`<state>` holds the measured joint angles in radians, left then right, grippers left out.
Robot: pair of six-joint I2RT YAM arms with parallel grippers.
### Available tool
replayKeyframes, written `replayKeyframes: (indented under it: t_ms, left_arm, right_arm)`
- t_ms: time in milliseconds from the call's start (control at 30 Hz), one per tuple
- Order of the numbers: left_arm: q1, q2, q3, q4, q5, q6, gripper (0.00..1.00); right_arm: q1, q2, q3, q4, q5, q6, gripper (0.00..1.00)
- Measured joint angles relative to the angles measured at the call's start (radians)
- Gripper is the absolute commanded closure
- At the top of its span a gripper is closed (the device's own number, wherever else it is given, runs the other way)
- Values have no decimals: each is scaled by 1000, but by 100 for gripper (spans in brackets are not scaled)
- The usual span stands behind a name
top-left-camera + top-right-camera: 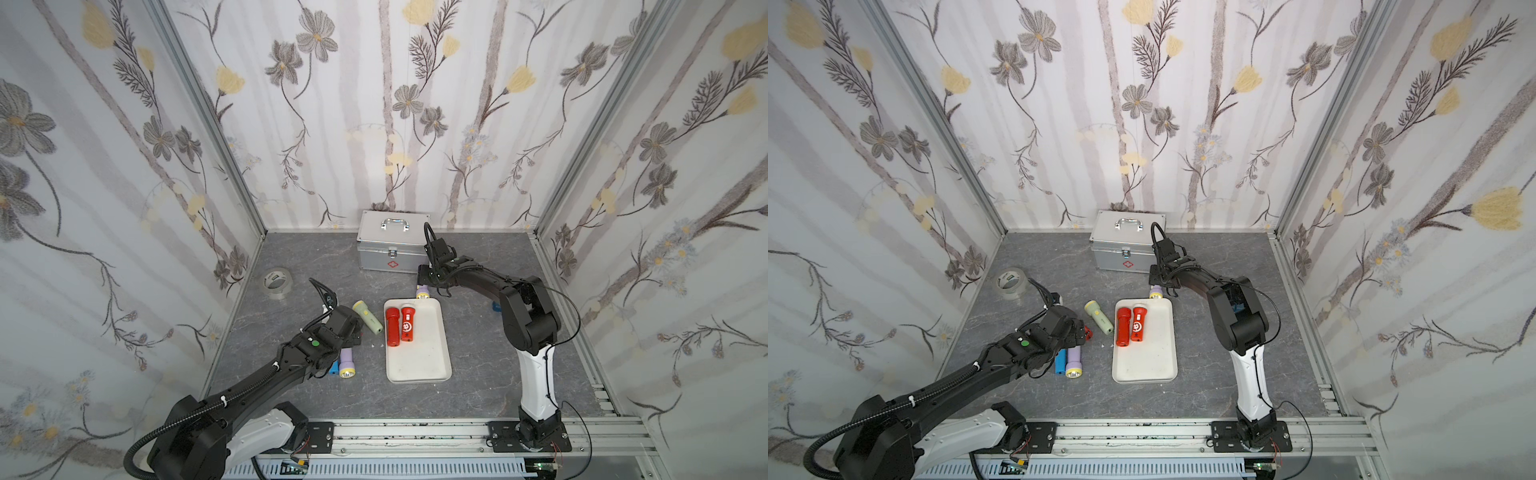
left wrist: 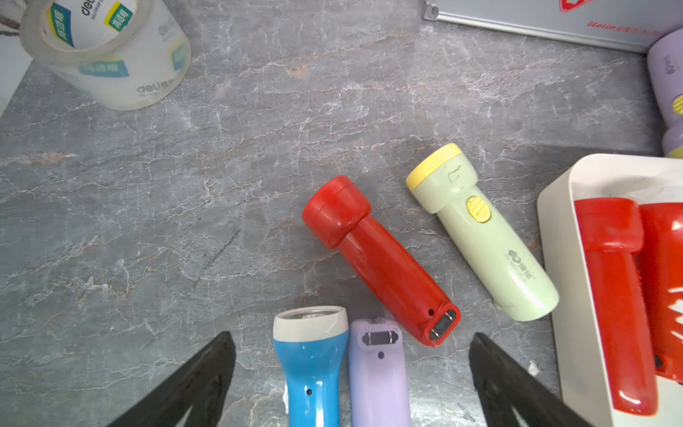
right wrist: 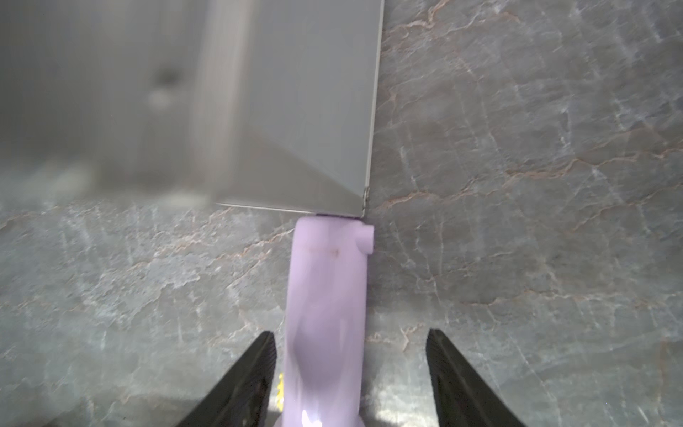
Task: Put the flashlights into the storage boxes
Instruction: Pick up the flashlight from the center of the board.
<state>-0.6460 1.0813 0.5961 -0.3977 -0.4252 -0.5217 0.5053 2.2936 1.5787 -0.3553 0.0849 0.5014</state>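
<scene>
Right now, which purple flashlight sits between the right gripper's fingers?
The lilac flashlight by the silver case; the other lilac one lies beside the blue flashlight.

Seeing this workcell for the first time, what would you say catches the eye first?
Two red flashlights lying side by side in the white tray at the centre of the grey table stand out most. Behind the tray, the silver case with a red cross sits at the back, and the right gripper straddles a lilac flashlight, jaws open, between case and tray.
</scene>
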Motion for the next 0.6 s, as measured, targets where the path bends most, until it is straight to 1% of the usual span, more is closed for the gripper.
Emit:
replayKeyframes:
  t_ms: [133, 267, 400, 433, 600]
  left_arm:
    - [0, -26, -19, -2, 0, -2, 0]
    - [1, -85, -46, -1, -2, -2, 0]
    - [5, -129, -65, 2, -8, -2, 0]
    - [6, -135, -67, 2, -8, -2, 0]
    - [13, -138, -69, 5, -8, -3, 0]
  right_arm:
    - [2, 25, 13, -20, -1, 2, 38]
    - [3, 37, 17, -32, 4, 2, 40]
    - [7, 38, 17, -37, 25, 8, 47]
    - [8, 38, 17, -37, 30, 11, 50]
    - [11, 31, -14, -32, 62, 38, 55]
